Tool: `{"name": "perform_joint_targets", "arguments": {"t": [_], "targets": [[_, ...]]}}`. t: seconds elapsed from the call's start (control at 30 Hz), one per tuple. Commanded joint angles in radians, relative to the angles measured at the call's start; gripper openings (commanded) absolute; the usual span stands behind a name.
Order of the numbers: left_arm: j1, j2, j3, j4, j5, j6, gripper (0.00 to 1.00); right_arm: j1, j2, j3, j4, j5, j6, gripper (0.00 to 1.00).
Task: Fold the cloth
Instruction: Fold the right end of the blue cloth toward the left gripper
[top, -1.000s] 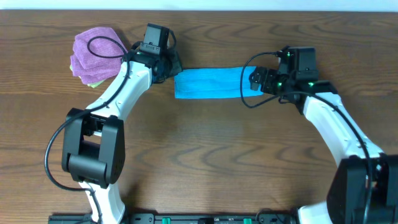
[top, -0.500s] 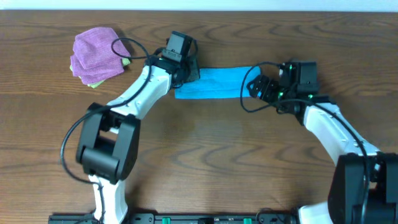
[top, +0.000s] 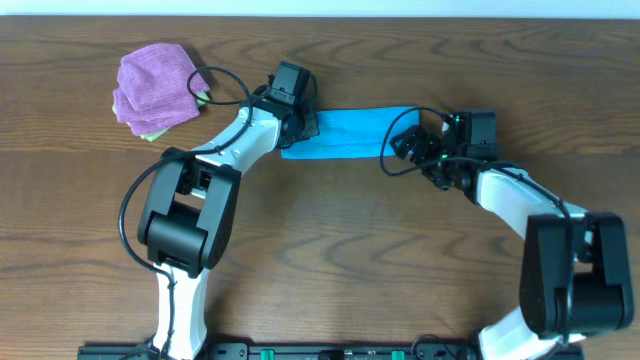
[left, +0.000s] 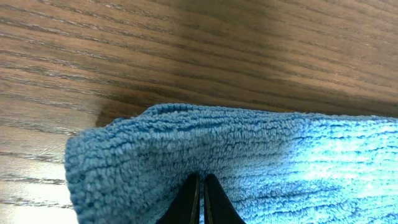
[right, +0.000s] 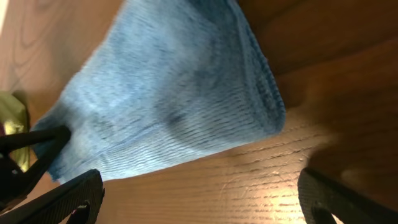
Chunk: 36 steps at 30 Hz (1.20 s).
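A sky-blue cloth (top: 345, 134) lies as a long, narrow band across the far middle of a dark wooden table (top: 320, 250), stretched between two robot arms. The left gripper (top: 304, 125) sits on the band's left end. Seen from the left wrist, its black fingertips (left: 189, 200) are pressed together with nothing between them, and shallow creases in the pile run toward the tips. That end of the cloth rests flat on the wood, its corner rounded. The right gripper (top: 404, 146) is at the band's opposite end. The right wrist view shows its two fingers (right: 68, 198) spread wide, one at each lower corner of the picture, holding nothing. The near end of the cloth lies on the table ahead of them, with bare wood between. Whether those fingers touch the table cannot be told. Toward the table's far-left corner, a crumpled purple cloth (top: 152, 80) lies on top of a light green cloth (top: 153, 131), whose edge peeks out beneath it, well apart from the blue band.
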Motion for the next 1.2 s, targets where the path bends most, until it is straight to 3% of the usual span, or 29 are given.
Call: {"name": "perform_joint_targets", "arguments": {"t": [0.0, 0.2, 0.57, 0.67, 0.93, 1.0, 1.17], "targets": [[0.003, 0.027, 0.016, -0.005, -0.019, 0.017, 0.06, 0.022, 0.037, -0.006, 0.027, -0.01, 0.045, 0.99], [0.002, 0.027, 0.016, -0.007, -0.019, 0.017, 0.06, 0.057, 0.09, -0.006, 0.111, 0.047, 0.086, 0.98], [0.003, 0.027, 0.016, -0.058, -0.019, 0.018, 0.06, 0.131, 0.288, -0.006, 0.397, 0.175, 0.141, 0.73], [0.003, 0.027, 0.016, -0.071, -0.02, 0.025, 0.06, 0.131, 0.326, -0.006, 0.428, 0.203, 0.144, 0.6], [0.003, 0.027, 0.016, -0.105, -0.023, 0.025, 0.06, 0.118, 0.337, -0.006, 0.478, 0.327, 0.083, 0.06], [0.003, 0.027, 0.016, -0.116, -0.023, 0.025, 0.06, 0.112, 0.337, -0.006, 0.5, 0.326, 0.037, 0.01], [0.004, 0.027, 0.016, -0.128, -0.022, 0.025, 0.06, 0.109, 0.307, -0.005, 0.516, 0.283, -0.127, 0.02]]}}
